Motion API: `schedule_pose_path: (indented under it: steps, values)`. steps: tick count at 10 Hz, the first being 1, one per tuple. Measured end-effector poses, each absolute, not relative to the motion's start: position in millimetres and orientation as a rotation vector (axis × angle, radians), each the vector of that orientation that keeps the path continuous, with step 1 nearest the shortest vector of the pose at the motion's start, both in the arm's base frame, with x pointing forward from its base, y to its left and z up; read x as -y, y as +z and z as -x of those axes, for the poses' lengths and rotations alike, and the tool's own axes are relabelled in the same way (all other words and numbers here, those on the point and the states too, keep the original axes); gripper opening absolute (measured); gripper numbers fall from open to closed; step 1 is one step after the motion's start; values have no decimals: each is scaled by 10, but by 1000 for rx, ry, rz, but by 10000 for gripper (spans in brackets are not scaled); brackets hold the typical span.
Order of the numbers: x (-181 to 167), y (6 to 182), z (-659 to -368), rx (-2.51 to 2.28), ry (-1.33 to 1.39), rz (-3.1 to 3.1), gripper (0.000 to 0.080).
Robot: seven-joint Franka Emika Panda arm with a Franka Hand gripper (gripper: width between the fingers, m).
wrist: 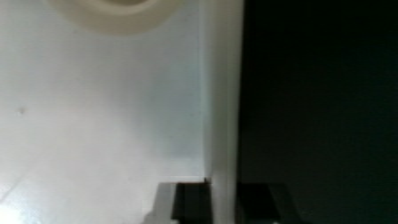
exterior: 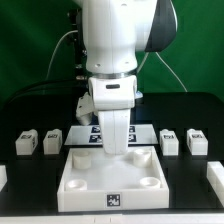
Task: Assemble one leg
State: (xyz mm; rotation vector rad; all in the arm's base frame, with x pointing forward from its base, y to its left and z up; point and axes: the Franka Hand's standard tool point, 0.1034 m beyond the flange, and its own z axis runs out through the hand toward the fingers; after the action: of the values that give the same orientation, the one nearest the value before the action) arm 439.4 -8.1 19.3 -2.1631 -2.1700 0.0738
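Your arm point(exterior: 115, 40) stands upright in the middle of the exterior view. Its claw point(exterior: 118, 142) is low at the far edge of the square panel point(exterior: 100, 172), the big white piece lying flat on the black worktop point(exterior: 30, 115).

In the wrist view the panel point(wrist: 107, 110) fills one side of the picture and the worktop point(wrist: 320, 100) fills the other. The panel's thin edge runs straight between them. Two dark fingertips point(wrist: 187, 203) show at the border of that picture, one over the white side and one over the dark side. So the claw point(wrist: 224, 203) sits astride that edge with only a narrow gap. You cannot tell from either view whether it is actually pinching the edge or just sitting around it. A round socket point(wrist: 107, 5) shows on the panel, partly cut off by the frame.

No leg is in the claw. All four stand on the worktop in a row level with the panel's far edge, well apart from the claw. On the exterior view's left are the outer left leg point(exterior: 25, 143) and the inner left leg point(exterior: 52, 140). On its right are the inner right leg point(exterior: 170, 143) and the outer right leg point(exterior: 197, 143).

Behind the claw, the marker board point(exterior: 88, 133) lies flat, partly hidden by the arm.
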Motion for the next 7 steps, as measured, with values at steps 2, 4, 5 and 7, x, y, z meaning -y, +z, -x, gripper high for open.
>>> schedule_pose_path:
  steps: [2, 4, 5, 7]
  values:
    - [81, 193, -4394, 2170, 74, 2163, 58]
    - [81, 193, -4394, 2170, 74, 2163, 58]
    - [81, 193, -4394, 2170, 74, 2163, 58]
    - [-21, 220, -4530, 2196, 46, 2150, 59]
